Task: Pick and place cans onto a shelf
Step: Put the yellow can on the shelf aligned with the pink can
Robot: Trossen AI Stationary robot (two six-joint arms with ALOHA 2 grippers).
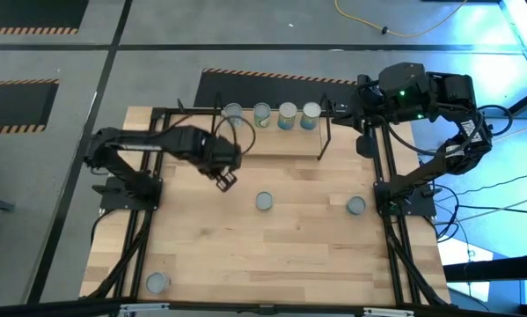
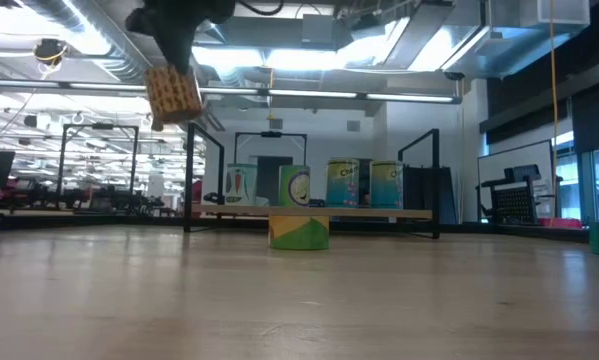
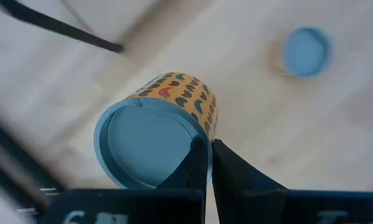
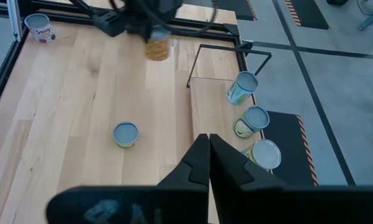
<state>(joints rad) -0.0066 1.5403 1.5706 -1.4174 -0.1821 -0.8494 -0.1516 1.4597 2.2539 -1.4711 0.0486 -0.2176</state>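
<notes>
My left gripper (image 1: pixel 225 179) is shut on an orange patterned can (image 3: pixel 180 99) with a bluish top and holds it high above the table's middle left; the can also shows in the low view (image 2: pixel 172 92). The shelf (image 1: pixel 281 145) stands at the table's far edge, with several cans (image 1: pixel 287 114) upright in a row on its wooden board. Loose cans stand upright on the table at the middle (image 1: pixel 264 202), the right (image 1: pixel 356 205) and the near left corner (image 1: pixel 157 282). My right gripper (image 4: pixel 209 146) is shut and empty, at the far right by the shelf's right end. My left gripper pinches the orange can's top rim (image 3: pixel 195 138) between its two fingers, one finger over the top face and one on the outer wall. The can is lifted clear of the table and hangs tilted below the gripper (image 2: pixel 172 92).
Black rails (image 1: pixel 388 176) run along the table's left and right sides. The shelf's black wire side loop (image 1: pixel 325 132) stands upright at its right end. Open tabletop lies between the shelf and the loose cans.
</notes>
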